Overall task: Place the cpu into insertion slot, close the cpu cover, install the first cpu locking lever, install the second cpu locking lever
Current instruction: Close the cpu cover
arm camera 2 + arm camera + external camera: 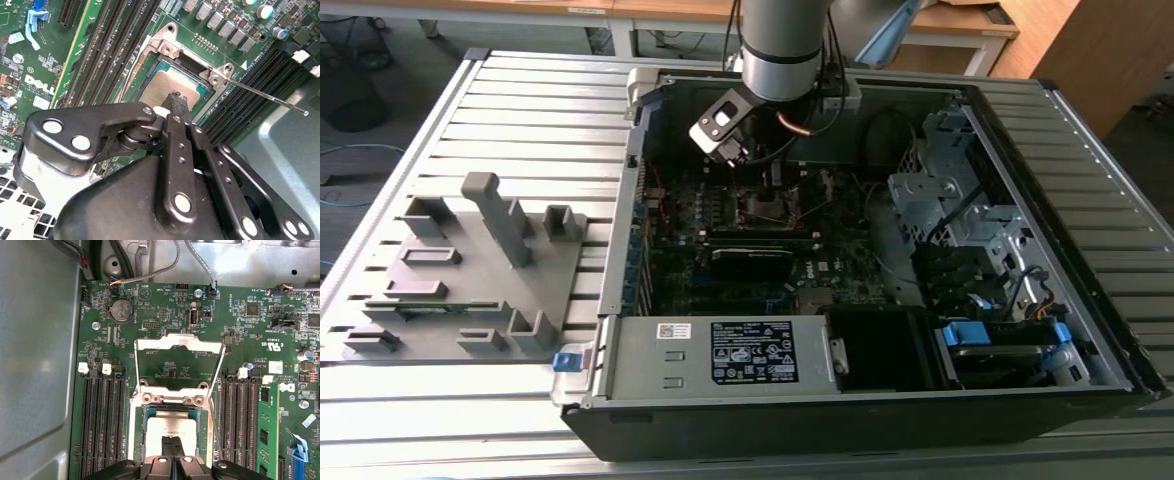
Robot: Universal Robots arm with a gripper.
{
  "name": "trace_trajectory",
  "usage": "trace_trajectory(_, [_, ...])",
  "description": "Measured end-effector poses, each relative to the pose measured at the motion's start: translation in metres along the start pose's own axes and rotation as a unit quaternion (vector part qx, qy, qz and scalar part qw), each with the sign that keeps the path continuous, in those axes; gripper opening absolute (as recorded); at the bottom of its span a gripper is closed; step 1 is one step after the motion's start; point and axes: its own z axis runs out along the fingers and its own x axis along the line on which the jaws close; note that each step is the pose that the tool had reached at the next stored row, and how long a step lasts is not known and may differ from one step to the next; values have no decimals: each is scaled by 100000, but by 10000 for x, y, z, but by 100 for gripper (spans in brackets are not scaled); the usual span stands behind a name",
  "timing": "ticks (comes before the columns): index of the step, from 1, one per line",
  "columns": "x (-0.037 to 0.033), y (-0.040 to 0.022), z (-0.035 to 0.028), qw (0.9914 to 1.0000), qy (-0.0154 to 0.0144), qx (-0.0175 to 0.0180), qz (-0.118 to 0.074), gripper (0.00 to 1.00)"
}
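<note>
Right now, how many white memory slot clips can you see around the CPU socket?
4. In the first wrist view, two white clips sit on one side of the open cpu cover, two on the other. Others may be hidden.

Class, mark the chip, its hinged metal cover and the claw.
chip (158, 431): first wrist view, grey top.
cover (177, 343): first wrist view, frame's free edge.
claw (172, 439): first wrist view, between its fingertips.

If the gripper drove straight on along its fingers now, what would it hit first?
Probably the cpu, on its metal top: the gripper points onto it in both wrist views and may already touch it; depth is unclear.
</note>
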Motion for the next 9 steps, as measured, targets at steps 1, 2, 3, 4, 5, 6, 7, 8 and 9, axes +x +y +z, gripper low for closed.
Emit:
trace_trajectory(1, [0, 0, 0, 100000, 2, -1, 0, 11])
trace_trajectory(2, [0, 0, -1, 100000, -1, 1, 0, 11])
trace_trajectory(3, [0, 0, -3, 100000, -4, 2, 0, 11])
trace_trajectory(4, [0, 0, -5, 100000, -13, 9, -3, 11])
trace_trajectory(5, [0, 0, -7, 100000, -9, 6, -1, 11])
trace_trajectory(6, [0, 0, -6, 100000, 2, 1, -1, 11])
trace_trajectory(7, [0, 0, -6, 100000, 7, -3, 0, 11])
trace_trajectory(8, [0, 1, -21, 100000, 4, -3, 0, 11])
trace_trajectory(9, [0, 1, -23, 100000, 1, -2, -1, 11])
